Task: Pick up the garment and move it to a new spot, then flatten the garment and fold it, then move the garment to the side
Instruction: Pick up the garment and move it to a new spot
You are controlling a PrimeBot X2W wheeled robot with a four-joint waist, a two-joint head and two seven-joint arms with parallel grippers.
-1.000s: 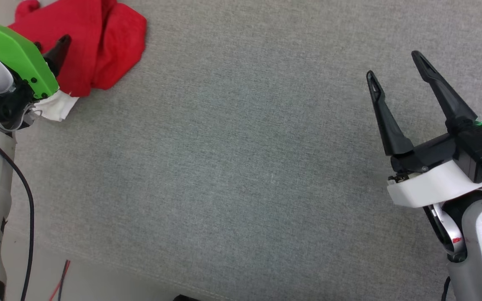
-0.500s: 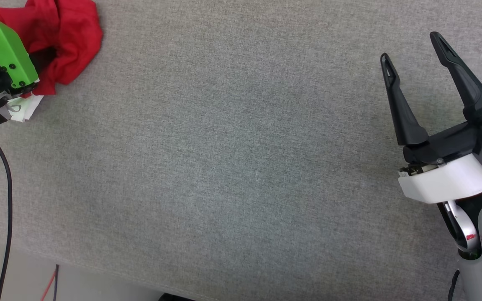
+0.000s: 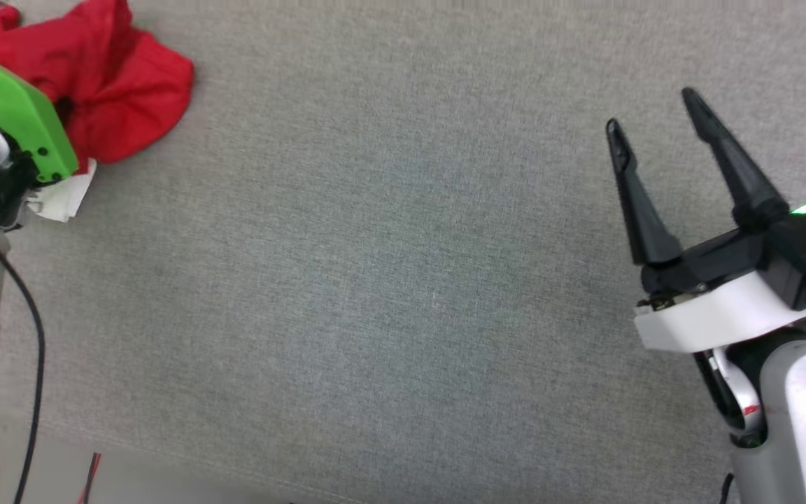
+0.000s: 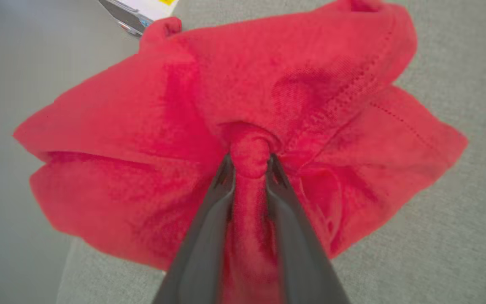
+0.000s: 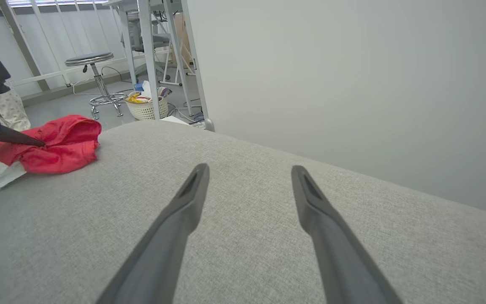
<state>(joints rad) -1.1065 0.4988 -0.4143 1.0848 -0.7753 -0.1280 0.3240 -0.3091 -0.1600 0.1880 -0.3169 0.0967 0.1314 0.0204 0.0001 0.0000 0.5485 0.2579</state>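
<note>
The garment (image 3: 119, 105) lies crumpled in a red heap at the far left corner of the grey padded table (image 3: 403, 280), a white sleeve (image 3: 67, 199) poking out beneath it. In the left wrist view my left gripper (image 4: 249, 158) is shut on a bunched fold of the garment (image 4: 293, 84). The head view has the green wrist cover (image 3: 11, 112) over those fingers. From the right wrist, one left finger (image 5: 15, 137) reaches into the garment (image 5: 57, 147). My right gripper (image 3: 651, 110) hovers open over bare table at the right, fingers (image 5: 184, 202) spread with nothing between them.
The table's left edge runs just past the garment, with floor and cables (image 3: 92, 469) below. Beyond the far edge stand a stool (image 5: 95, 59), a white basket (image 5: 146, 105) and table legs. A pale wall (image 5: 352, 84) backs the table's right side.
My left gripper has closed on a fold of the garment, gathering the cloth between its fingers. The head camera has shifted a little. The right gripper has stayed open in place.
</note>
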